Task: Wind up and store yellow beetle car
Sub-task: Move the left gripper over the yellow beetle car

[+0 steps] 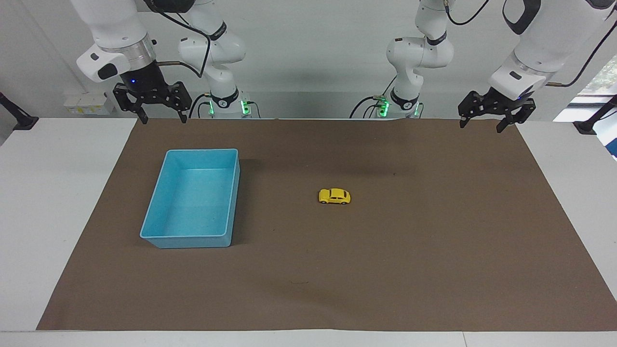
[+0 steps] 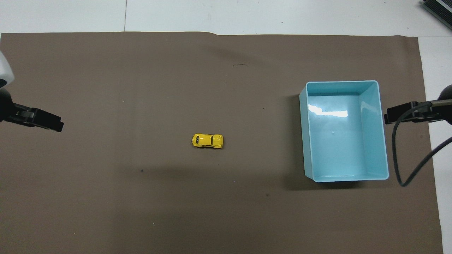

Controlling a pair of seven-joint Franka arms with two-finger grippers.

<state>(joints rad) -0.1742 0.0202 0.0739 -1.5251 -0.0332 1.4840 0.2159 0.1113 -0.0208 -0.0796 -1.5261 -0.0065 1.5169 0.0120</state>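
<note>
Brown matting (image 1: pixel 434 250) covers the white table (image 1: pixel 58 202). Facing view: the yellow beetle car (image 1: pixel 334 196) stands on its wheels on the mat near the table's middle, untouched and well apart from both arms. The blue bin (image 1: pixel 166 236) sits toward the right arm's end of the table, beside the car and well apart from it, with nothing in it. The right gripper (image 1: pixel 150 109) hangs with fingers spread and holding nothing, over the mat's edge nearest the robots, above the ground between the bin and the right arm's base. The left gripper (image 1: pixel 489 116) likewise hangs with fingers spread and nothing between them, over the mat's corner at the left arm's end. Overhead view: the yellow beetle car (image 2: pixel 207 140) lies lengthwise across the table, roughly level with the middle of the blue bin (image 2: pixel 375 134). The left gripper (image 2: pixel 42 121) shows only as a dark tip at the frame's edge; the right gripper (image 2: pixel 402 113) shows similarly, just beside the bin's wall, with a black cable (image 2: pixel 406 155) looping below it. Finding: no step appears done; the car is neither grasped nor wound nor stored, so approach, grasp, winding and placement in the bin all remain
</note>
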